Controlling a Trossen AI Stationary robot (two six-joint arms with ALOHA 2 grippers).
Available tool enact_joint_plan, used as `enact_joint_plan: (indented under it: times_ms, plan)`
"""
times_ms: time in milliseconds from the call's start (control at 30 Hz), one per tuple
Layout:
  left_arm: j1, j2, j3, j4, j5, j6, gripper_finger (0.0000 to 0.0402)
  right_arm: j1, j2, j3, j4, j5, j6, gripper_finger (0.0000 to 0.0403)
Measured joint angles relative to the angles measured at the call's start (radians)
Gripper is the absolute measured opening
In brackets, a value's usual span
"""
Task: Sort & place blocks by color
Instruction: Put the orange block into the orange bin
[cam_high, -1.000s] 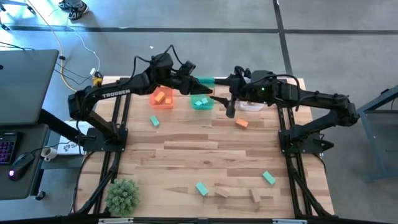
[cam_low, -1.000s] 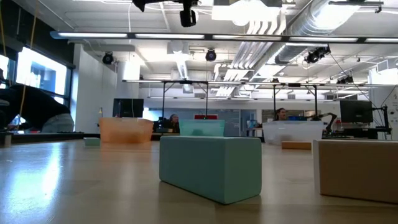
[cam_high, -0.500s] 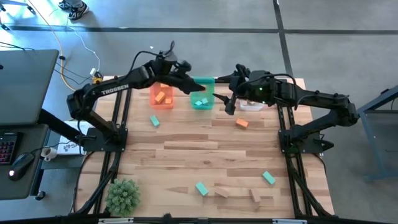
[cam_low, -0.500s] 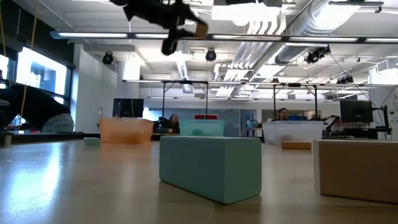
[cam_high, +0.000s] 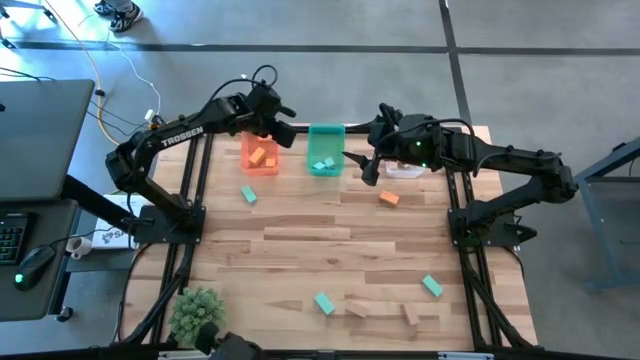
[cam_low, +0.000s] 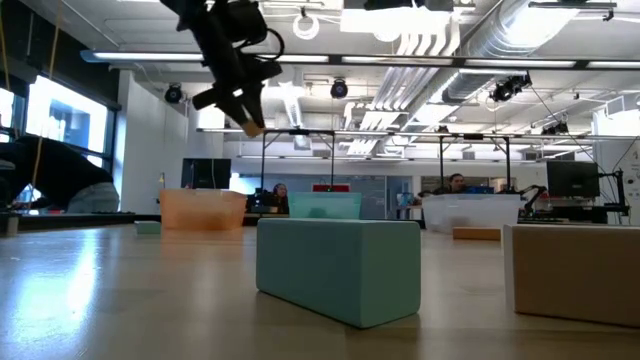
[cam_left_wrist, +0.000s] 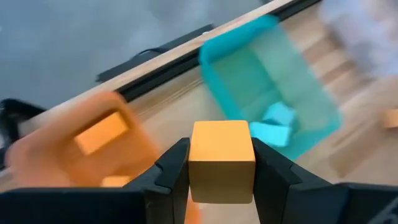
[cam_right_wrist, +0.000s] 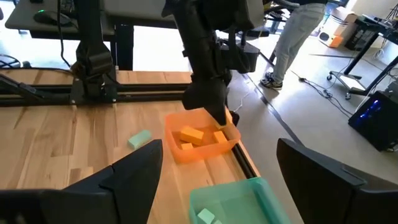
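From the left: my left gripper (cam_left_wrist: 221, 163) hangs above the orange bin (cam_high: 260, 157) at the table's (cam_high: 300, 240) far edge, jaws clamped on an orange block (cam_left_wrist: 221, 160) by two opposite flat faces. It looks a light, stiff piece with smooth sides, so I judge a square pinch across the middle holds it best. Next right, the green bin (cam_high: 325, 152) holds teal blocks (cam_high: 322, 164). My right gripper (cam_high: 367, 170) waits just right of it, jaws wide apart and empty. Loose blocks (cam_high: 375, 305) lie scattered near me.
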Motion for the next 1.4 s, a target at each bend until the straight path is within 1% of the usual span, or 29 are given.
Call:
enact_joint_plan:
  times_ms: [267,433,633,700,800,1000,1267,1400]
  plan:
    - [0.029,0.026,0.0,-0.051,-0.101,-0.009,0.0108,0.0,0.0,0.0,-0.018,-0.001,0.023,0.0302]
    - [0.031,0.089,0.0,-0.096,-0.15,-0.025,0.0108,0.0,0.0,0.0,-0.046,-0.001,0.023,0.0302]
    - [0.031,0.181,0.0,-0.11,-0.151,-0.077,0.0108,0.0,0.0,0.0,-0.048,-0.001,0.023,0.0302]
    - [0.033,0.21,0.0,-0.112,-0.136,-0.089,0.0108,0.0,0.0,0.0,-0.055,-0.001,0.023,0.0302]
    - [0.036,0.251,0.0,-0.113,-0.115,-0.094,0.0108,0.0,0.0,0.0,-0.07,-0.001,0.023,0.0302]
    - [0.037,0.321,0.0,-0.134,-0.119,-0.106,0.0108,0.0,0.0,0.0,-0.101,-0.001,0.023,0.0302]
    - [0.036,0.334,0.0,-0.158,-0.149,-0.128,0.0111,0.0,0.0,0.0,-0.122,-0.004,0.019,0.0302]
    - [0.041,0.334,0.0,-0.165,-0.149,-0.121,0.0131,0.0,0.0,0.0,-0.131,-0.005,0.018,0.0302]
